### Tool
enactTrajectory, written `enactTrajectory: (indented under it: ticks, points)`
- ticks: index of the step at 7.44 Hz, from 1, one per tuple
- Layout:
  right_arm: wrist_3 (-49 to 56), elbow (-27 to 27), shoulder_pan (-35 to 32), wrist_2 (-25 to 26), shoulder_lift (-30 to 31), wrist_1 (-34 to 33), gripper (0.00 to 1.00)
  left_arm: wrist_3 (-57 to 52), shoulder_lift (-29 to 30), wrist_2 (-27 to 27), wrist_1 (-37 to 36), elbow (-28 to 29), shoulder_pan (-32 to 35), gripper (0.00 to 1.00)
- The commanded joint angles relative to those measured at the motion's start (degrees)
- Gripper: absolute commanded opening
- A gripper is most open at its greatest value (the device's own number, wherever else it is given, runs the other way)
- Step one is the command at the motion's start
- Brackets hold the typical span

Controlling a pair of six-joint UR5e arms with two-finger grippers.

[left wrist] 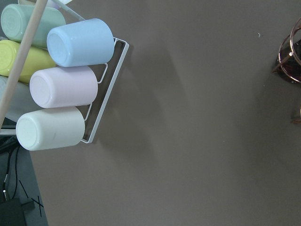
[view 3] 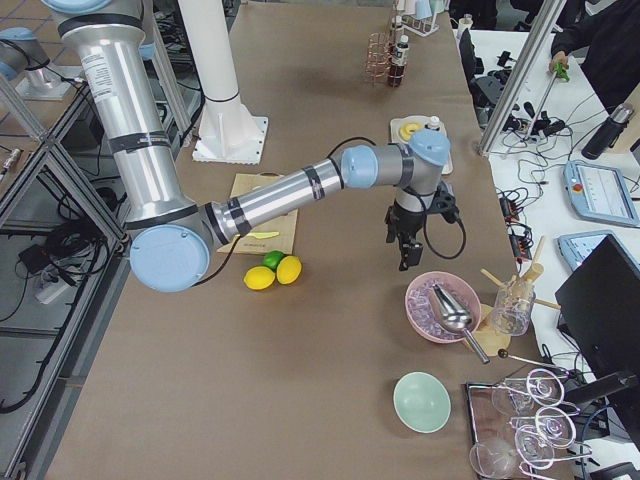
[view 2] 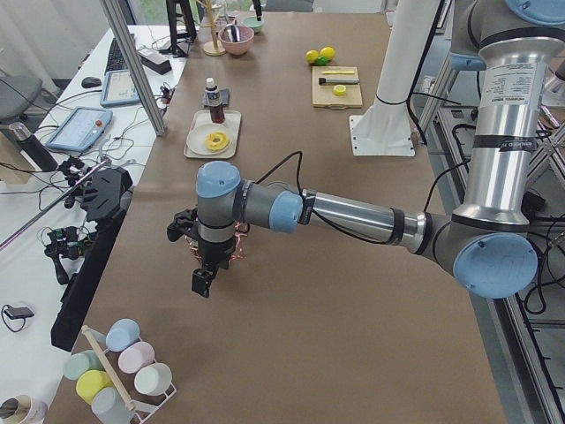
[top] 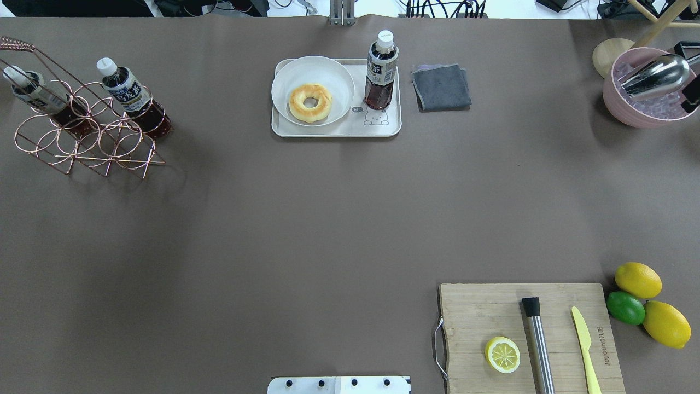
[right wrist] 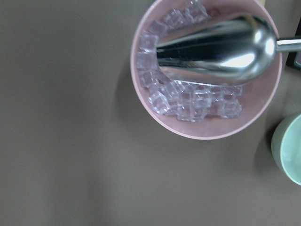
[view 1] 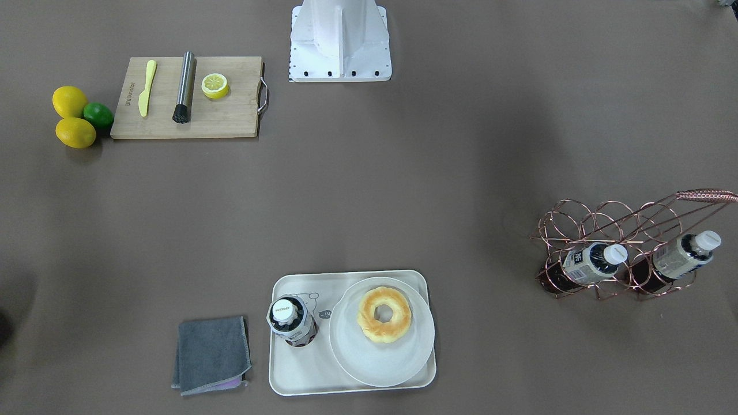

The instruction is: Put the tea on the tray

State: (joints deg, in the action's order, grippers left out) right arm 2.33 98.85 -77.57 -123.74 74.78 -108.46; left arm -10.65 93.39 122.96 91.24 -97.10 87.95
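One tea bottle (view 1: 292, 321) stands upright on the cream tray (view 1: 300, 372), at its end beside the bear drawing; it also shows in the overhead view (top: 381, 71) on the tray (top: 333, 130). Two more tea bottles (top: 128, 93) (top: 38, 97) lean in a copper wire rack (top: 82, 148). My left gripper (view 2: 201, 281) hangs over the table near the rack, far from the tray. My right gripper (view 3: 405, 255) hangs near a pink ice bowl (view 3: 440, 305). Both show only in the side views, and both are open.
A round white plate (top: 290, 76) with a doughnut (top: 310, 102) fills the rest of the tray. A grey cloth (top: 441, 86) lies beside it. A cutting board (top: 492, 312) holds a knife, a muddler and a lemon half; lemons and a lime (top: 626, 307) lie beside it. A cup rack (left wrist: 61, 84) stands at the left end.
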Motion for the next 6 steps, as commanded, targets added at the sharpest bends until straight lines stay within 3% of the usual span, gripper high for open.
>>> enactTrajectory:
  ticks: [1, 3, 4, 6]
  points:
    - [9.71, -7.6, -7.23, -5.88, 4.39, 2.02, 1.0, 0.02, -4.34, 10.19, 0.43, 1.74, 1.16, 0.98]
    - [11.38, -11.73, -10.48, -7.72, 8.0, 9.72, 1.0, 0.02, -5.76, 10.29, 0.52, 1.82, 2.14, 0.98]
    - [12.34, -12.1, -10.76, -10.26, 9.66, 11.33, 1.0, -0.07, -5.85, 10.2, 0.52, 2.0, 2.05, 0.98]
    - [12.61, -12.45, -10.94, -10.73, 9.86, 11.52, 1.0, -0.07, -6.2, 10.2, 0.52, 2.0, 2.14, 0.98]
